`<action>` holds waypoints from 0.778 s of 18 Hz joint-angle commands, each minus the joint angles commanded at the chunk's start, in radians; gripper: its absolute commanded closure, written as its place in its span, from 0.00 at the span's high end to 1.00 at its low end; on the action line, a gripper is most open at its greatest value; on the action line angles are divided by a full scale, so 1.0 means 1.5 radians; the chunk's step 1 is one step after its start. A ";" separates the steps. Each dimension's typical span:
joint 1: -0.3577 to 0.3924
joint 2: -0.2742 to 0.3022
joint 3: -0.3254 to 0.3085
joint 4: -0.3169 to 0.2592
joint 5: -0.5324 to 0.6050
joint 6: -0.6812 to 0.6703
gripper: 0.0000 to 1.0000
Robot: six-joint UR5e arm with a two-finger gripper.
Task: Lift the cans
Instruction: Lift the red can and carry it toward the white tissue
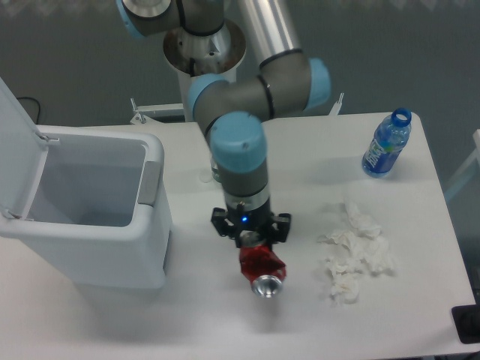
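The red can (261, 264) with a dented body hangs tilted from my gripper (253, 244), its silver end (268, 286) facing the camera. The gripper is shut on the can's upper part and points straight down in the middle of the table, right of the bin. The can looks raised off the table surface. The fingertips are mostly hidden behind the can and the black gripper body.
An open white bin (152, 182) with its lid up stands at the left. Crumpled white tissues (357, 252) lie right of the can. A blue plastic bottle (386, 145) stands at the far right. A small item (214, 174) peeks out behind the arm.
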 joint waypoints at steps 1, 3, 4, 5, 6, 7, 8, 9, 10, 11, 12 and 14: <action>0.009 0.004 0.005 0.000 -0.004 0.027 0.60; 0.022 0.013 0.011 0.000 -0.021 0.070 0.60; 0.030 0.017 0.011 0.000 -0.030 0.086 0.60; 0.036 0.018 0.010 -0.001 -0.037 0.098 0.60; 0.038 0.019 0.010 -0.002 -0.043 0.107 0.60; 0.039 0.024 0.010 -0.001 -0.044 0.110 0.60; 0.041 0.027 0.010 -0.001 -0.045 0.110 0.60; 0.041 0.027 0.010 -0.001 -0.045 0.110 0.60; 0.042 0.027 0.010 -0.001 -0.046 0.111 0.60; 0.043 0.027 0.011 0.000 -0.047 0.111 0.60; 0.044 0.028 0.011 0.000 -0.049 0.111 0.60; 0.044 0.028 0.010 0.001 -0.050 0.118 0.63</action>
